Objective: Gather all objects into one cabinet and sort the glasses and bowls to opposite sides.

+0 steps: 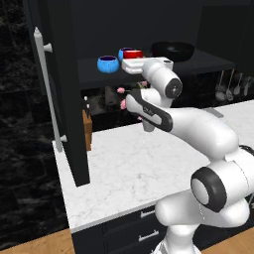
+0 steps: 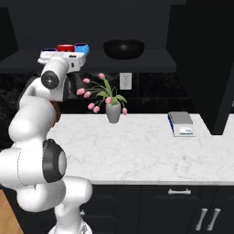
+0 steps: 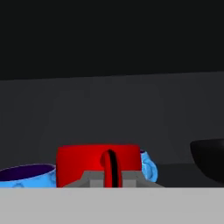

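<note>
On the dark shelf [image 1: 203, 64] of the open black cabinet stand a red mug [image 1: 133, 53], a bright blue mug [image 2: 82, 47] just behind it, a rounder blue vessel [image 1: 107, 63] to the left and a wide black bowl [image 1: 172, 50] to the right. My gripper [image 1: 132, 61] reaches onto the shelf and is shut on the red mug's handle [image 3: 109, 166]. In the hand view the red mug [image 3: 81, 165] sits dead ahead, with the round blue vessel [image 3: 26, 175] at left, the blue mug [image 3: 148, 165] peeking out behind, and the black bowl [image 3: 210, 159] at right.
The tall cabinet door [image 1: 67, 109] with its silver bar handle [image 1: 40, 74] stands open at the left. On the marble counter [image 2: 137, 155] below are a vase of pink tulips [image 2: 113, 109], a small scale [image 2: 182, 124] and a knife block [image 1: 87, 130].
</note>
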